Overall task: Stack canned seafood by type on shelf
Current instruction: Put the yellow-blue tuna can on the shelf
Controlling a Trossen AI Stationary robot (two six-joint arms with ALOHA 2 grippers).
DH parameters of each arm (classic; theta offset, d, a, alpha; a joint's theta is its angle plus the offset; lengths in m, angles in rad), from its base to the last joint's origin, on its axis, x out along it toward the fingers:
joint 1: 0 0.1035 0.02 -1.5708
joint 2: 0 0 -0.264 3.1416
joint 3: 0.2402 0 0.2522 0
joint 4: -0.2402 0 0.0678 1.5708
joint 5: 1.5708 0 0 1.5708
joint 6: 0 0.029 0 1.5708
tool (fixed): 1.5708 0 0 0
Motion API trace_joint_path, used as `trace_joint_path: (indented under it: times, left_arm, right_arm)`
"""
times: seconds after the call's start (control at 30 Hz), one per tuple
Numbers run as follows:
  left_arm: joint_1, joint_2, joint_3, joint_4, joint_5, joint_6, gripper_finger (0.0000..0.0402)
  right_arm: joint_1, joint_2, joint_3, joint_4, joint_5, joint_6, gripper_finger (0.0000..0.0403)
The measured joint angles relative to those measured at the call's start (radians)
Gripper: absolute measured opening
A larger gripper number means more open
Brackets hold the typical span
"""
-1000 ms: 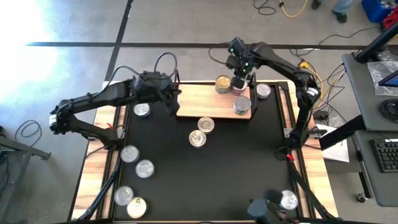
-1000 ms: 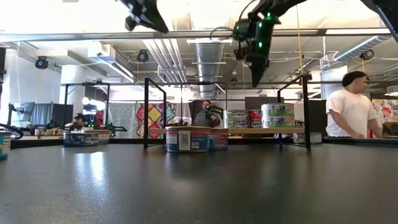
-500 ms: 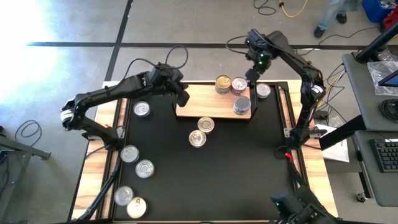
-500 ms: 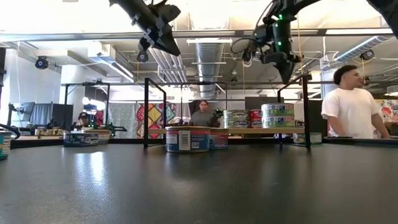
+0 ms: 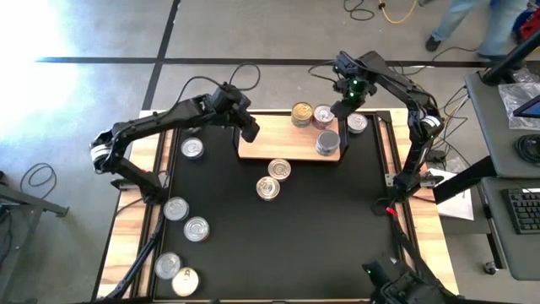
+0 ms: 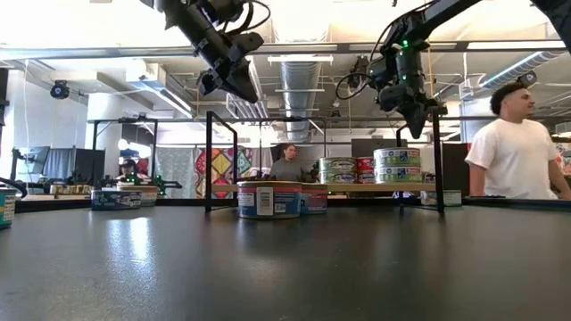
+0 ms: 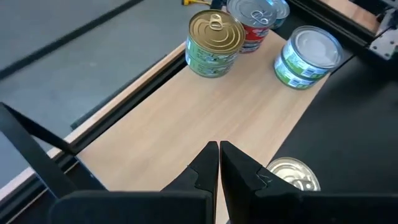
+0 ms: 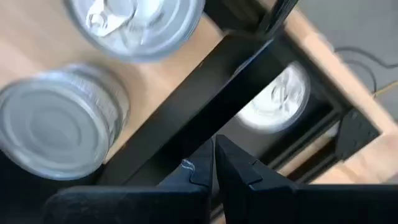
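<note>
front-left corner: four tins (image 5: 181, 251) on the black tabletop (image 5: 321, 228) — three silver lids, one gold
mid tabletop: two more tins (image 5: 273, 178), touching, just in front of the shelf
left edge: two tins
shelf (image 5: 278, 139): three stacks of two tins — gold lid (image 5: 302, 115), red-label (image 5: 323, 116), silver (image 5: 328, 143)
past shelf's right end: one tin (image 5: 357, 123)
left tool (image 5: 251, 133): pinched shut, empty, over shelf's left end
right tool (image 5: 337, 111): also shut, empty — above shelf's far right corner
</note>
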Motion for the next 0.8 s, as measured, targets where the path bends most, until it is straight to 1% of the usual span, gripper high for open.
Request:
trace_joint_path:
  times: [0.1, 0.3, 0.47, 0.57, 0.67, 0.73, 0.8]
  left_arm:
    - [0.038, 0.000, 0.000, 0.000, 0.032, 0.004, 0.0000]
    - [0.069, -0.002, 0.000, 0.022, 0.034, 0.077, 0.0000]
    - [0.052, -0.019, 0.000, 0.081, 0.072, 0.116, 0.0000]
    - [0.038, -0.037, 0.000, 0.143, 0.115, 0.129, 0.0000]
    - [0.028, -0.058, 0.001, 0.205, 0.146, 0.139, 0.0000]
    - [0.028, -0.069, 0.001, 0.230, 0.148, 0.139, 0.0000]
    - [0.028, -0.077, 0.001, 0.239, 0.148, 0.139, 0.0000]
  right_arm:
    - [0.000, 0.000, 0.000, 0.065, 0.000, 0.000, 0.0012]
    - [-0.002, 0.000, 0.000, 0.150, -0.004, -0.001, 0.0012]
    - [-0.023, -0.018, 0.002, 0.131, 0.064, -0.005, 0.0012]
    - [-0.060, -0.029, 0.002, 0.116, 0.058, 0.015, 0.0012]
    - [-0.116, -0.040, -0.006, 0.120, 0.022, 0.055, 0.0012]
    - [-0.155, -0.058, -0.029, 0.140, -0.004, 0.091, 0.0012]
    - [-0.184, -0.088, -0.075, 0.185, -0.006, 0.133, 0.0012]
